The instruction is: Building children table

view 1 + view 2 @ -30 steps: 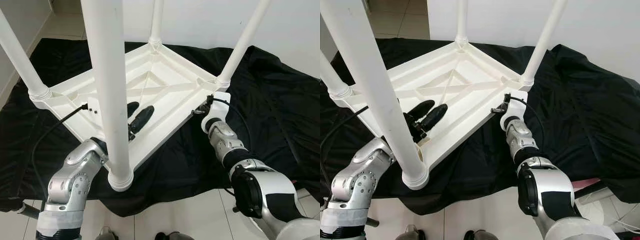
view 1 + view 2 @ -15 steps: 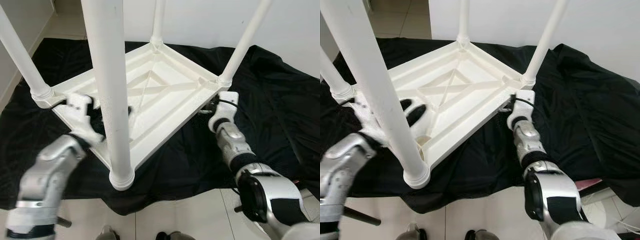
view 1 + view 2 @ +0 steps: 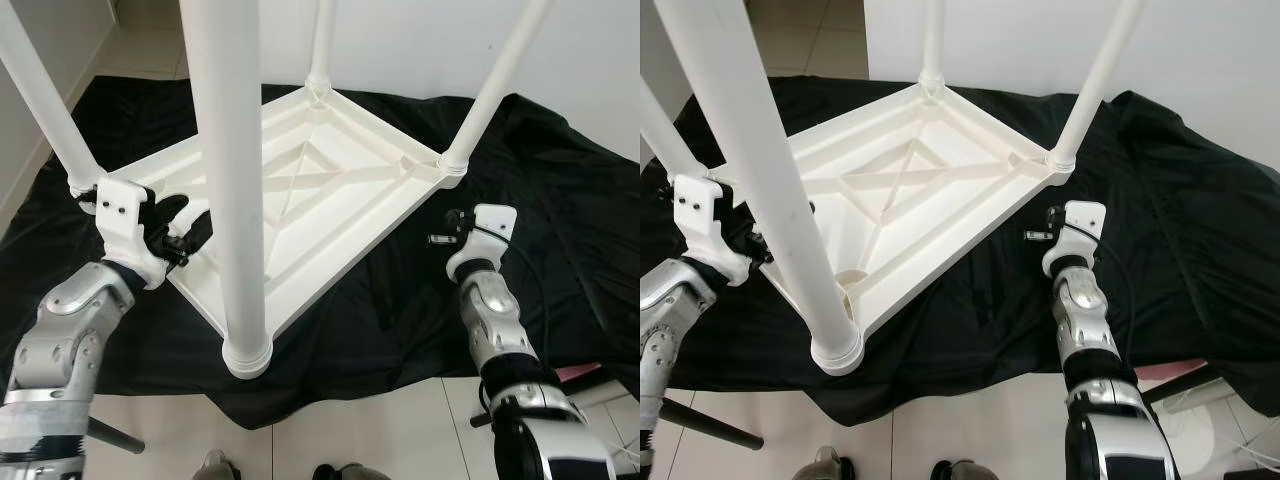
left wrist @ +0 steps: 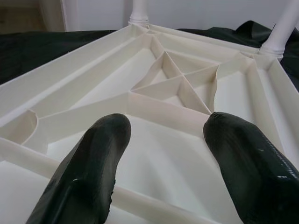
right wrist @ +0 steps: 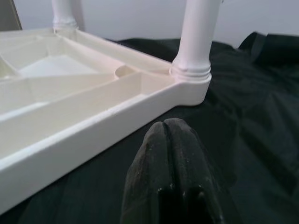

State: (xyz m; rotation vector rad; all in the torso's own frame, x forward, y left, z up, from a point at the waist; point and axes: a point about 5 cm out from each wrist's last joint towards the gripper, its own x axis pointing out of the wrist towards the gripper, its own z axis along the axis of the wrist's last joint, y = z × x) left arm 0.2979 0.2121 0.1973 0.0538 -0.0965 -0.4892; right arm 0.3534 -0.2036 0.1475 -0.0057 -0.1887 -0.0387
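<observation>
Upturned white plastic children's table [image 3: 330, 190] with four legs up, centred on black cloth [image 3: 560, 220], left gripper [image 4: 163, 154] fingers apart at its 9 o'clock edge, right gripper [image 5: 170, 154] fingers together over cloth at 3 o'clock.

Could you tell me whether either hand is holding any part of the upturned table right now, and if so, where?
Nothing is held. The left hand is open over the table edge, gripping nothing; the right hand is shut and empty above the black cloth.
</observation>
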